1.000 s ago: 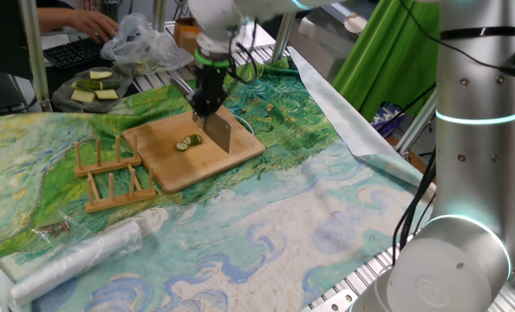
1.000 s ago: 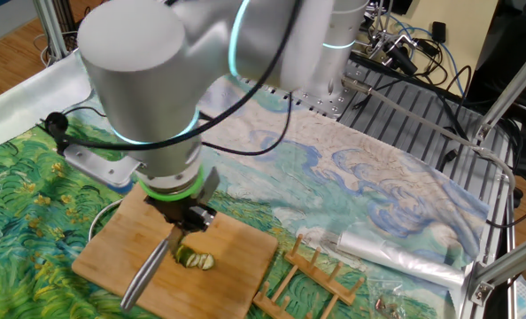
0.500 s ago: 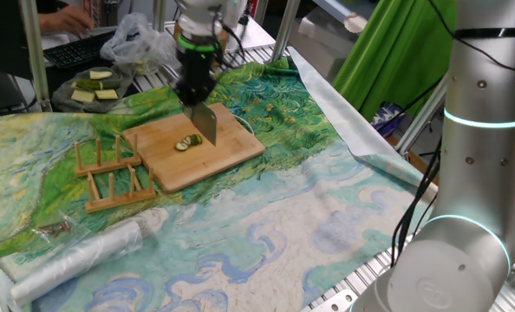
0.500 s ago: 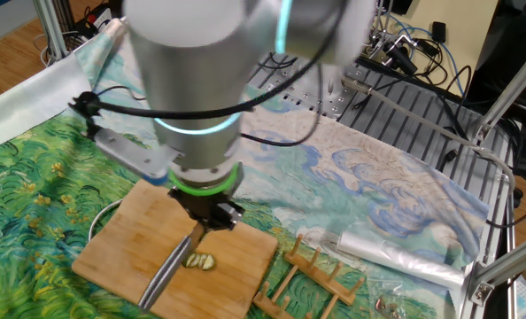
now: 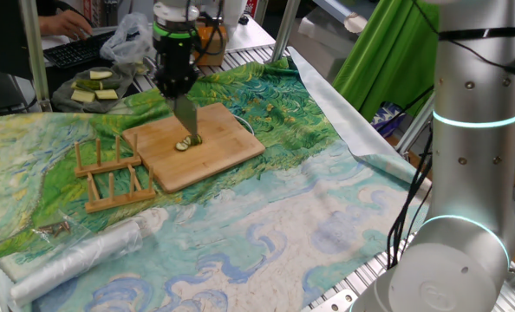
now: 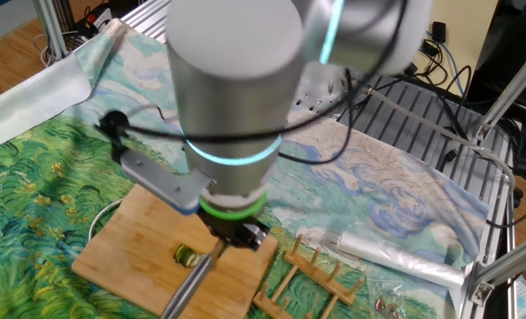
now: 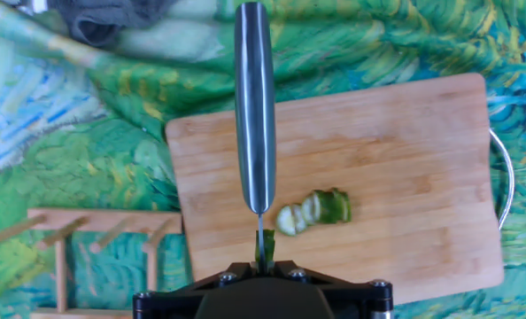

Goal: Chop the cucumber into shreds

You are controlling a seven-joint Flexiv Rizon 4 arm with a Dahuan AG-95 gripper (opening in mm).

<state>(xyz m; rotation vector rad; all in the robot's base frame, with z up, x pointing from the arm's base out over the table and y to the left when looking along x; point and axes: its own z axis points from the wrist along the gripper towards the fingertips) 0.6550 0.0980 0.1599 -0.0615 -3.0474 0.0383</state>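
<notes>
1. Arm: you have the gripper (image 5: pixel 174 87) pointing straight down above the far-left part of the board, the silver column filling much of both fixed views.

2. Painted cloth (image 5: pixel 266 217): covers the table; wide bare stretch from 3 to 6 o'clock of the board in the first fixed view.

3. Cutting board (image 7: pixel 396 151): bamboo, lying flat. In the hand view its left edge runs just left of the blade, and a thin metal loop shows at its 3 o'clock edge.

4. Wooden rack (image 5: pixel 110 173): just beside the board at its 9 o'clock in the first fixed view. Nearest obstruction; keep your travel off that side.

5. Knife (image 7: pixel 254 106): jaws closed on the blade's upper part; the blade hangs clear of the board, seen edge-on as a steel strip in the hand view.

6. The cucumber (image 7: pixel 316 209): mid-board, a dark green stub with a few thin pale slices fanned against it, at 2 o'clock of the blade tip in the hand view and apart from it.

Step, as judged: blade raised between cuts; slices only, no shreds yet. Next you would need to set the edge over the pile, then press straight down. Open room lies at the board's 12 and 3 o'clock.
</notes>
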